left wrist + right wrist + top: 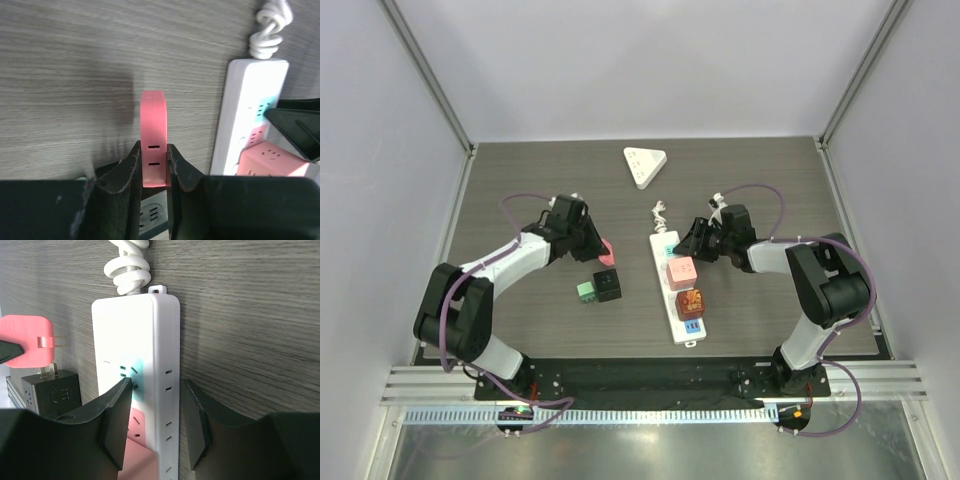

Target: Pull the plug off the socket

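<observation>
Left gripper (154, 172) clamped pink plug (152, 135), already free, prongs bare, left of strip (135, 340). Right gripper (157, 420) straddled strip, part open. You had rigid, light, smooth plastic there; grip flat faces, I judged.

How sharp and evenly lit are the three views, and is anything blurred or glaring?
Top view: even, soft light, sharp throughout, faint shadows under the arms. Left wrist view: the pink plug is sharp, casts a soft shadow leftward on the table; the left tool is dark, slightly soft. Right wrist view: the power strip is bright, mildly glaring.
</observation>
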